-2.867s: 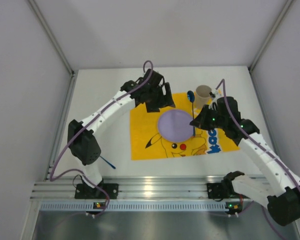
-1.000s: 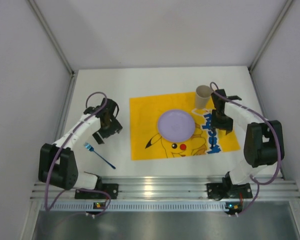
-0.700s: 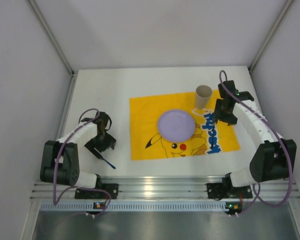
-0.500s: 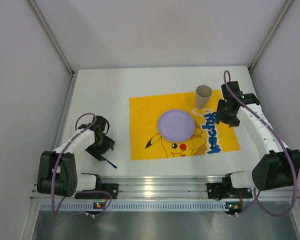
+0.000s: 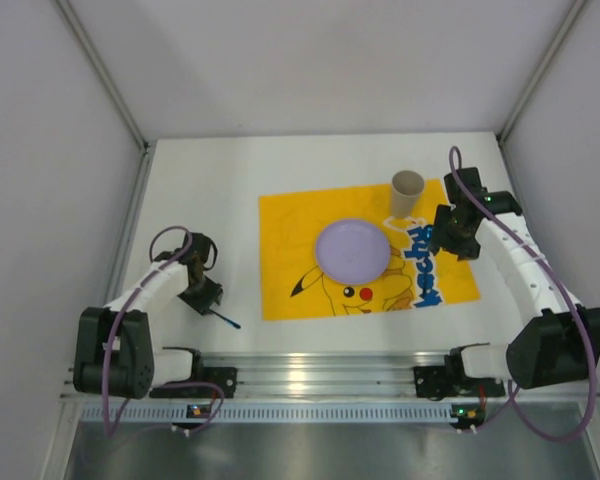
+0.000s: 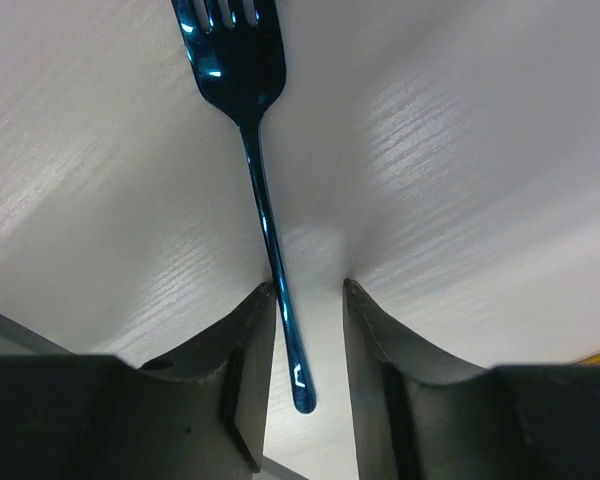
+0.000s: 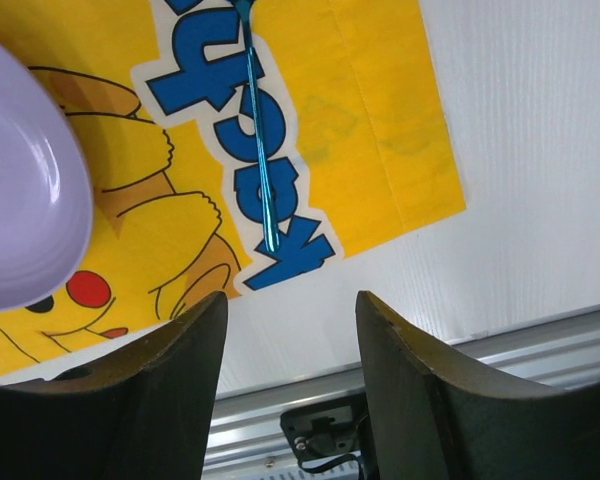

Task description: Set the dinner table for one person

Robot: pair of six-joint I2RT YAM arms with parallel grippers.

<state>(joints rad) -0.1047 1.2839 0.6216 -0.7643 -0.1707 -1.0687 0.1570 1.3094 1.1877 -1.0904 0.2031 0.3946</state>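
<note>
We judged the cutlery step in hand: our left end effector (image 6: 308, 288) stood, jaws apart, astride the handle of the glossy blue metal fork (image 6: 260, 210) on the plain white matte desk (image 6: 460, 150), left of the yellow Pikachu-print cloth mat (image 5: 285, 230). The right end effector (image 7: 290, 300) hung apart, empty, over that mat. Next called for clamping the handle squarely, then lifting.

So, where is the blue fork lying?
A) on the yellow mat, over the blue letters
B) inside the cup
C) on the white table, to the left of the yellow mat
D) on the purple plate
C: the left wrist view shows the fork flat on the white table, its handle between the fingers of the left gripper, and the top view shows it to the left of the yellow mat.
</note>
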